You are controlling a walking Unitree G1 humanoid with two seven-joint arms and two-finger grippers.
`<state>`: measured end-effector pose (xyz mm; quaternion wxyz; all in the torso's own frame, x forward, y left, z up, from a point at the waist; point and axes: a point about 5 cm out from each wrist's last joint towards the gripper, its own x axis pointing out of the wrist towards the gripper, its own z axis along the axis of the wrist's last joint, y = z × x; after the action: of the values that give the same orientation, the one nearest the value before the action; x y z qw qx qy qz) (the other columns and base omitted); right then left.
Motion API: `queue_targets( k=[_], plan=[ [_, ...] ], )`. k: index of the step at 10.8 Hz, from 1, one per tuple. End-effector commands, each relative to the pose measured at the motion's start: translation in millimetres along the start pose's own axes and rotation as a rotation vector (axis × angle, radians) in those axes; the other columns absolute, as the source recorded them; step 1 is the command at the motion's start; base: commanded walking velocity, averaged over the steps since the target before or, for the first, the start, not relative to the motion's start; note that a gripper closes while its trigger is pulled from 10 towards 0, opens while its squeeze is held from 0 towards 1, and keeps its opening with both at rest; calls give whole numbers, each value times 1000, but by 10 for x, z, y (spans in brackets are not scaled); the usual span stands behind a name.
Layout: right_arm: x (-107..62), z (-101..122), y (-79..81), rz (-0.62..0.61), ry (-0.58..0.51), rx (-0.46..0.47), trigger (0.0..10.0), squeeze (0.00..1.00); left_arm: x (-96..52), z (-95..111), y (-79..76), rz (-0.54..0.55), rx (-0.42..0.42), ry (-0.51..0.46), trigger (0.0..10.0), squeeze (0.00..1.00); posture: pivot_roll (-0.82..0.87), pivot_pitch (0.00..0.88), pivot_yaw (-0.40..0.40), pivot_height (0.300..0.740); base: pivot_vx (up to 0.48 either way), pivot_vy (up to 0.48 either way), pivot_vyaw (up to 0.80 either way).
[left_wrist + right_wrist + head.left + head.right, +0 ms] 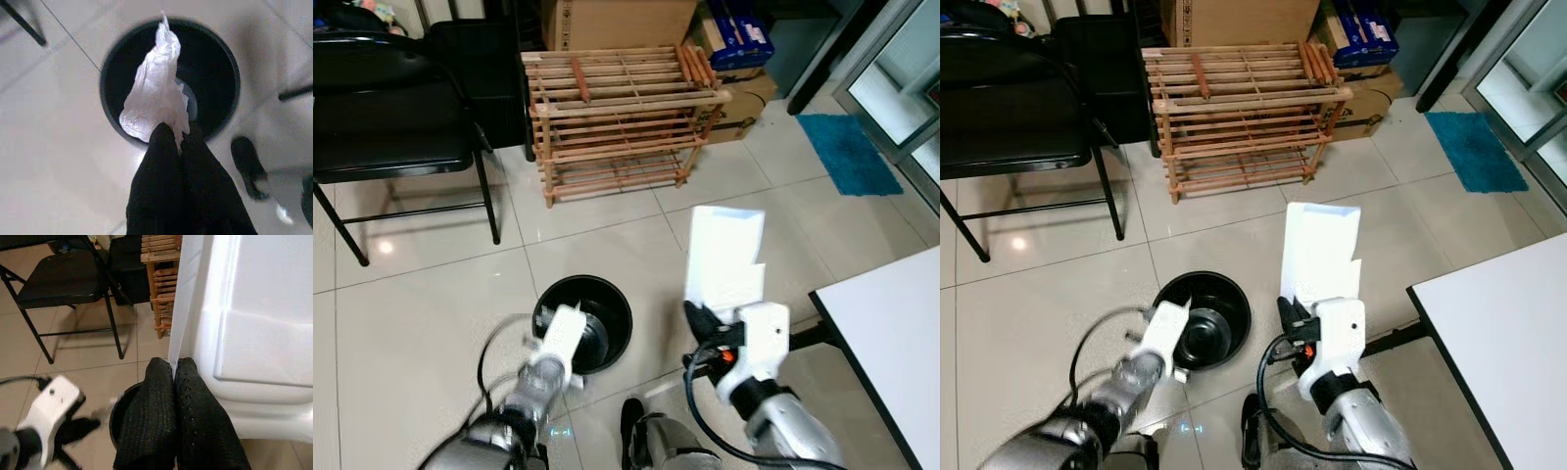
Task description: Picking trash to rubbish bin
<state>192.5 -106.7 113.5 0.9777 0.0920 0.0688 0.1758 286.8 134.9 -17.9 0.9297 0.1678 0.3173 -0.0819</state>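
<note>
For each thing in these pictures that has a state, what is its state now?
Left gripper: shut on the plastic bag, above the bin.
Right gripper: shut on the white tray, held upright.
Bin: open, upright on the floor.
Chair: unfolded, standing.
Wooden rack: upright.

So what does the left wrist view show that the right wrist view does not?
Left wrist view: the left gripper shut on a crumpled white bag, hanging over the mouth of the black bin, and a black foot beside it.

Right wrist view: the right gripper shut on the edge of a white tray, with a black chair and a wooden rack behind.

Both: the bin and the pale tile floor.
</note>
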Motion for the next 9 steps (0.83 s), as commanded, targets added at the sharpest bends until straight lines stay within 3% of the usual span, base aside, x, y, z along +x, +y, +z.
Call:
queue_targets(
  k=[1, 2, 3, 4, 6, 7, 9],
  plan=[
    [-58, 13, -51, -32, 5, -10, 10000, 0, -6, -32, -33, 8, -16, 9, 10000, 0, -4, 285, -169, 740, 0, 0, 0],
    [-57, 9, -50, -37, 6, -9, 10000, 0, 2, 19, -8, 19, -29, -12, 10000, 0, -4, 281, -168, 740, 0, 0, 0],
    [-40, 57, -47, -38, -21, -29, 10000, 0, 19, 231, 62, 58, -55, -114, 10000, 0, 7, 263, -163, 740, 0, 0, 0],
    [-6, 192, -102, -68, -88, -52, 10000, 0, 7, 650, 161, 100, -68, -312, 10000, 0, 47, 243, -151, 740, 0, 0, 0],
    [116, 457, -156, -106, -202, -123, 10000, 0, -95, 1112, 301, 135, -88, -539, 10000, 0, 105, 210, -135, 740, 0, 0, 0],
    [177, 571, -184, -124, -249, -152, 10000, 0, -166, 1238, 366, 153, -97, -618, 10000, 0, 129, 195, -127, 740, 0, 0, 0],
    [294, 839, -253, -167, -362, -188, 10000, 0, -485, 1502, 461, 147, -97, -828, 10000, 0, 187, 159, -113, 740, 0, 0, 0]
  ],
)
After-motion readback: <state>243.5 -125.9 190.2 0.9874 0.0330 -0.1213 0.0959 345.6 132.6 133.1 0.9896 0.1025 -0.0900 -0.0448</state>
